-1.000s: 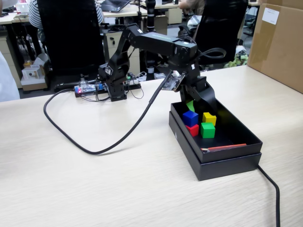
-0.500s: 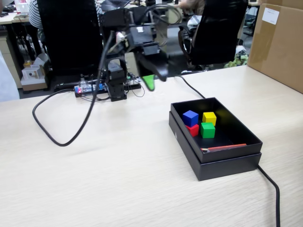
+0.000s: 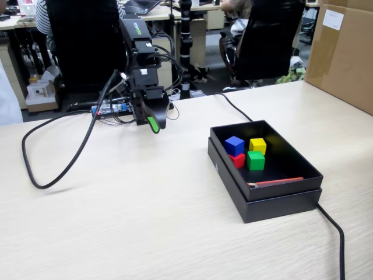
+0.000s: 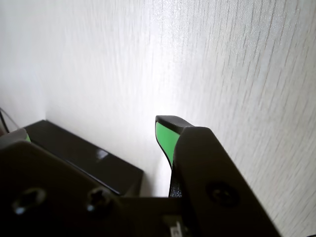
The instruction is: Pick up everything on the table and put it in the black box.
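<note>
Black box (image 3: 274,195) lies long axis running away from camera, holding four cubes (image 3: 246,153); pincer (image 3: 155,125) open, empty.

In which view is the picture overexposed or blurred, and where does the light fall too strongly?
In the wrist view, glare washes the pale beige wood-grain table almost white in the middle, and the near black gripper body is out of focus. In the fixed view, lighting is even and soft; the shallow matte black cardboard box and the four small coloured cubes are sharp, with only faint shadows.
</note>
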{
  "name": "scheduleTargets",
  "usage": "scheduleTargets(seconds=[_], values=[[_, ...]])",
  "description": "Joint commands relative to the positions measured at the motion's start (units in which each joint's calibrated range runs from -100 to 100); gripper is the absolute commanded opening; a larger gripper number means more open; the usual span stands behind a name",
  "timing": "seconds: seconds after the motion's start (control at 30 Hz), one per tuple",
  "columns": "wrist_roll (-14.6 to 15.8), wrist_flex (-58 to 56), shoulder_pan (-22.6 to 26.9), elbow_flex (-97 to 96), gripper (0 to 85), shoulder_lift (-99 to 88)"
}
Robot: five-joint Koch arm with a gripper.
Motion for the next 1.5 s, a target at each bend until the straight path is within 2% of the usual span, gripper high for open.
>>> scheduleTargets(seconds=[0.0,0.1,0.43,0.6,0.97,1.47], values=[[-0.1,6.57,0.2,-3.95,50.5,-5.92],[-0.29,14.0,0.2,-12.29,50.5,-9.48],[-3.71,40.61,-0.49,-36.14,50.3,-14.3],[-3.81,45.62,-0.2,-43.21,50.3,-14.18],[-3.86,39.49,-0.29,-45.29,49.1,-12.69],[-3.86,39.23,-0.29,-45.29,49.2,-12.81]])
